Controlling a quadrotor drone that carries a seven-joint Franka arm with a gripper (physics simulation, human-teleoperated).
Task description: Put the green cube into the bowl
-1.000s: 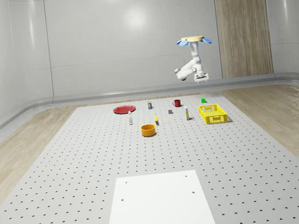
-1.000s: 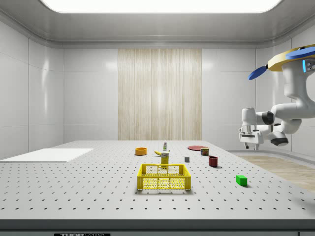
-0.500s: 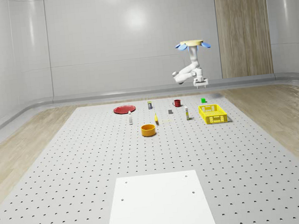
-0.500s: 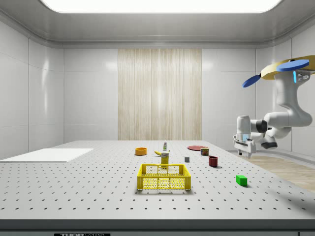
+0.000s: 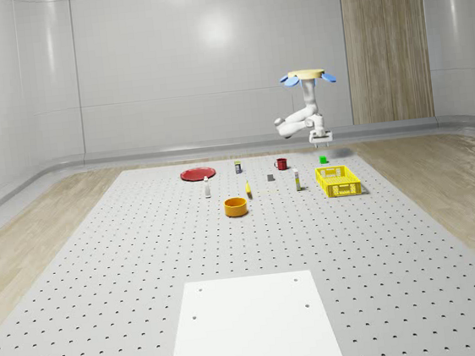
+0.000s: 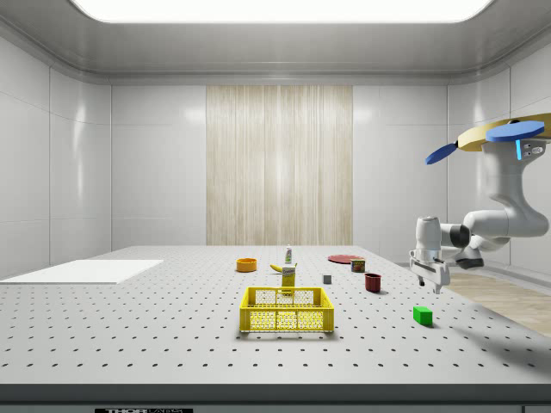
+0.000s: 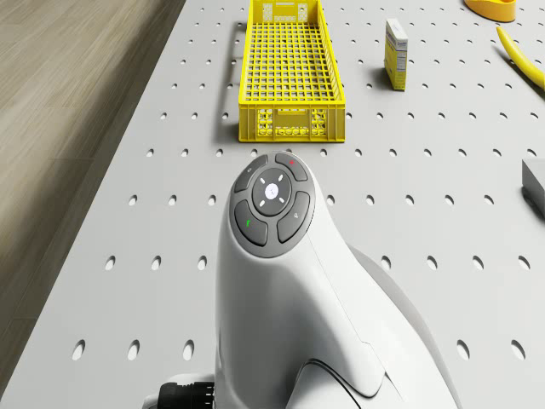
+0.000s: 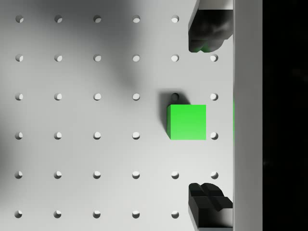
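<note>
The drone (image 6: 504, 136) hovers over the far right corner of the desk (image 5: 103, 269) in the whole-scene view, near where its edge meets the wooden floor. Its arm is bent downward and the jaws (image 6: 428, 280) hang just above the green cube (image 6: 422, 315), spread wide and gripping nothing. In the wrist view the green cube (image 8: 186, 122) lies flat on the perforated surface between the two dark fingertips (image 8: 208, 202), roughly centred across the gap. It is a plain, bright green block with square faces, so no axis is longer. The orange bowl (image 5: 236, 206) sits well apart, beyond the yellow crate (image 5: 338, 180).
</note>
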